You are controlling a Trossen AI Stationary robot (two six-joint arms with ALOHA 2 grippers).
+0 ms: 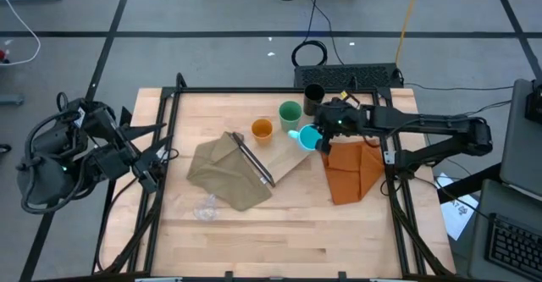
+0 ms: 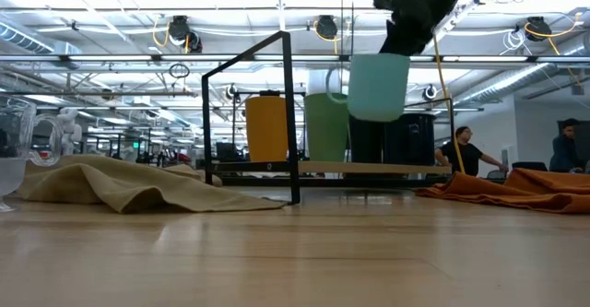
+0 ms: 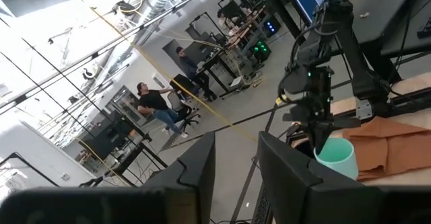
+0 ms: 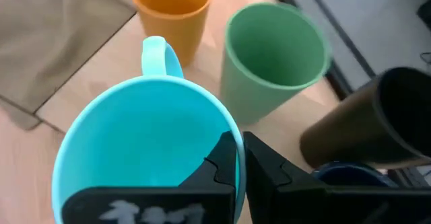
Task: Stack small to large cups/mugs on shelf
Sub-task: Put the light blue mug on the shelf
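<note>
My right gripper (image 4: pixel 237 167) is shut on the cyan handled mug (image 1: pixel 309 136), which hangs in the air (image 2: pixel 378 86) over the far right end of the pale plywood shelf (image 1: pixel 292 165). The orange cup (image 1: pixel 262 129), green cup (image 1: pixel 290 113) and black tumbler (image 1: pixel 314 94) stand upright on their bases on the shelf. A dark navy rim (image 4: pixel 343 173) shows beside the tumbler. The tiny clear cup (image 1: pixel 206 206) lies near the olive cloth. My left gripper (image 3: pixel 236 177) is open, off the table's left edge. My right gripper pinches the cyan mug's rim (image 4: pixel 232 158) about a quarter turn round from the handle (image 4: pixel 158 52). One finger is inside the mug and one outside. The fingers come from above, pointing down. The mug hangs upright below them, lifted clear of the shelf and table (image 2: pixel 378 113).
An olive-tan cloth (image 1: pixel 229 174) lies on the table left of the shelf, beside its thin black frame (image 1: pixel 254 159). An orange folded cloth (image 1: pixel 351 170) lies at the table's right. Bare wood lies along the near edge (image 1: pixel 279 240). People (image 2: pixel 466 150) move in the room behind.
</note>
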